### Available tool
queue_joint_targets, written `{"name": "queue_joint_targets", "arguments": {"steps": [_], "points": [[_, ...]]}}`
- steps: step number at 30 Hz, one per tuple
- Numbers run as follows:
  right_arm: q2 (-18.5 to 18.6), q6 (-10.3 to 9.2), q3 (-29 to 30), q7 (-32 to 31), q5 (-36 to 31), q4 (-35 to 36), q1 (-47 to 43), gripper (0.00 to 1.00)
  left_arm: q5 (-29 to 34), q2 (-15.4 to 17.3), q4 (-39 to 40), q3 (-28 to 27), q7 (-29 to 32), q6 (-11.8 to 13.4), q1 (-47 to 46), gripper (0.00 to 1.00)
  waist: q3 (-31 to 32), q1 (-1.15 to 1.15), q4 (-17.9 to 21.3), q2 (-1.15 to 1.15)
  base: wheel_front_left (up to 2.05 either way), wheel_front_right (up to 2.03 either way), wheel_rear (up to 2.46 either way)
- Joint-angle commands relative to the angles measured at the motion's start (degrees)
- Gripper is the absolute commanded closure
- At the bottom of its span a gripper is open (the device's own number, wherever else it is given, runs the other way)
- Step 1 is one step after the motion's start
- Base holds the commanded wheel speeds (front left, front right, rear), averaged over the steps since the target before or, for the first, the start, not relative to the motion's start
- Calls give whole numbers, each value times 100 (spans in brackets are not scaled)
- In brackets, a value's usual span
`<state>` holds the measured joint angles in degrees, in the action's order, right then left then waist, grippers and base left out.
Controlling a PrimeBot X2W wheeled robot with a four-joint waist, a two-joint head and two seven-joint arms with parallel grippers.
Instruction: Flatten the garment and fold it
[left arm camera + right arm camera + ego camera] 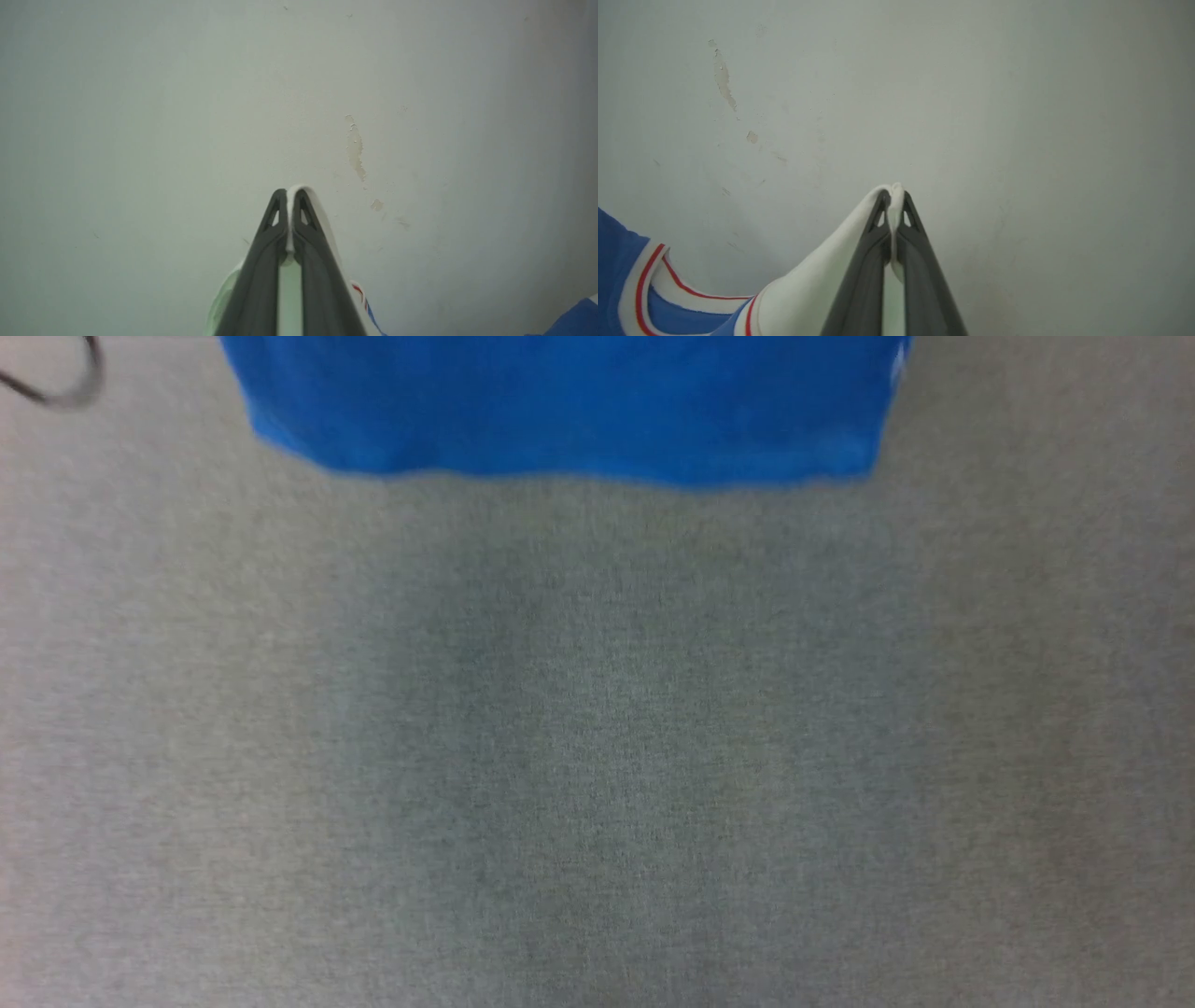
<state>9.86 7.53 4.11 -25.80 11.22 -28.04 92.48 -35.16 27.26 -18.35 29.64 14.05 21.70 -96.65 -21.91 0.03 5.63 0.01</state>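
Note:
The garment (569, 406) is a royal-blue jersey whose lower hem hangs across the top of the head view, above a grey surface. In the left wrist view my left gripper (290, 192) is shut on white fabric of the garment (322, 219), with red-and-white trim beside the fingers. In the right wrist view my right gripper (893, 189) is shut on a white sleeve of the garment (808, 284); the blue body with its red-and-white striped collar trim hangs at the lower left. Both grippers point at a pale wall.
A grey fabric-like surface (597, 756) lies below the hanging hem. A dark cable loop (65, 383) curls at the top left of the head view. The pale wall (187, 116) has a chipped paint patch (355, 149).

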Motion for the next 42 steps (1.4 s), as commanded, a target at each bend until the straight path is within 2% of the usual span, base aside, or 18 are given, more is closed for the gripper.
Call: {"name": "queue_joint_targets", "arguments": {"steps": [1, 5, 10, 15, 22, 24, 25, 27, 30, 33, 37, 38, 42], "points": [[-6, -4, 14, 197, -84, -113, 211, 100, 61, -69, -75, -58, -215, -12, -181, 100, -873, -3, 39, -1, 0, 0, 0], [86, -4, -57, 688, -177, -417, 613, 100, 75, -180, -328, -218, -815, -165, -543, 100, -1061, -3, 29, -1, 0, 0, 0], [360, -4, -229, 967, -208, -628, 908, 100, 43, -193, -595, -359, -1455, -457, -768, 100, -1335, -3, -25, -1, 0, 0, 0], [660, -4, -480, 1225, -144, -743, 940, 100, -105, -190, -787, -409, -1841, -773, -573, 100, -1615, -3, -112, -1, 0, 0, 0], [860, -4, -1069, 1483, 270, -756, 670, 100, -272, -125, -864, -393, -2148, -1102, -65, 100, -1727, -3, -207, -1, 0, 0, 0], [976, -4, -1418, 1511, 497, -649, 515, 100, -334, -88, -791, -359, -2202, -1236, 164, 100, -1673, -3, -237, -1, 0, 0, 0], [1124, -4, -1767, 1521, 822, -454, 301, 100, -407, -38, -649, -308, -2204, -1376, 427, 100, -1584, -3, -265, -1, 0, 0, 0], [1313, -4, -2117, 1479, 1214, -173, -5, 100, -452, 65, -442, -224, -2152, -1498, 752, 100, -1452, -3, -278, -1, 0, 0, 0], [1624, -4, -2455, 1368, 1792, 387, -650, 100, -522, 261, 41, -62, -1982, -1590, 1402, 100, -1211, -3, -290, -1, 0, 0, 0], [1904, -4, -2544, 1230, 2296, 1009, -1434, 100, -596, 521, 697, 56, -1797, -1497, 2195, 100, -963, -3, -269, -1, 0, 0, 0], [2172, -4, -2377, 1109, 2721, 1826, -2639, 100, -796, 823, 1703, 26, -1711, -1112, 3387, 100, -622, -3, -256, -1, 0, 0, 0], [2172, -4, -2377, 1109, 2721, 1826, -2639, 100, -796, 823, 1703, 26, -1711, -1112, 3387, 100, -622, -3, -256, -1, 0, 0, 0], [2251, -4, -1972, 989, 2924, 2481, -3910, 100, -953, 1085, 2558, -4, -1772, -706, 4591, 100, -309, -3, -288, -1, 0, 0, 0]]}}
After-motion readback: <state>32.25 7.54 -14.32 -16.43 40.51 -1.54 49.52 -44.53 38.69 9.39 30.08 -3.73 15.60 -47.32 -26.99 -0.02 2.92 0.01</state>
